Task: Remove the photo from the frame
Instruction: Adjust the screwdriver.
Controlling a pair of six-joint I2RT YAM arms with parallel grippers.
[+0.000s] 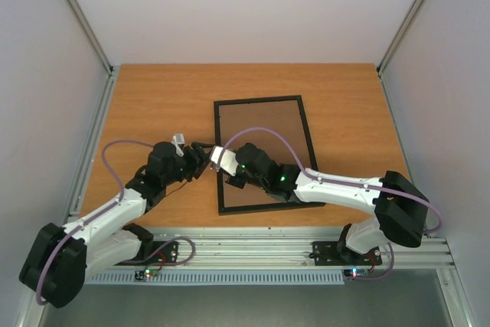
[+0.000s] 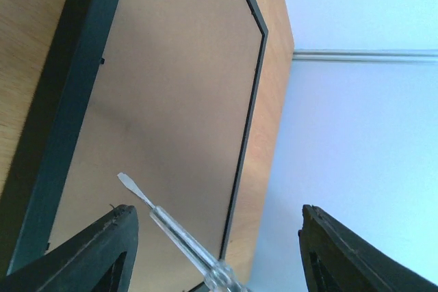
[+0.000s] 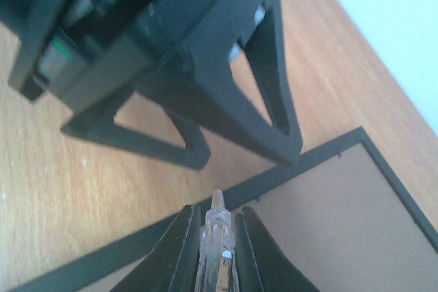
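The frame (image 1: 268, 124) lies face down on the table, its brown backing board up inside the thin black rim (image 2: 61, 121). The photo is hidden. My right gripper (image 1: 231, 165) hovers over the frame's left edge, shut on the clear handle of a flat-tip screwdriver (image 3: 217, 237). My left gripper (image 1: 204, 157) faces it just left of the frame, open. In the left wrist view the screwdriver (image 2: 174, 234) points between the spread fingers (image 2: 102, 251) without touching them. The right wrist view shows those fingers (image 3: 267, 100) above the frame's rim (image 3: 102, 258).
The orange wooden table (image 1: 161, 105) is bounded by pale walls at the back and both sides. A metal rail (image 1: 253, 246) with the arm bases runs along the near edge. The right arm (image 1: 344, 189) stretches across the frame's lower right corner.
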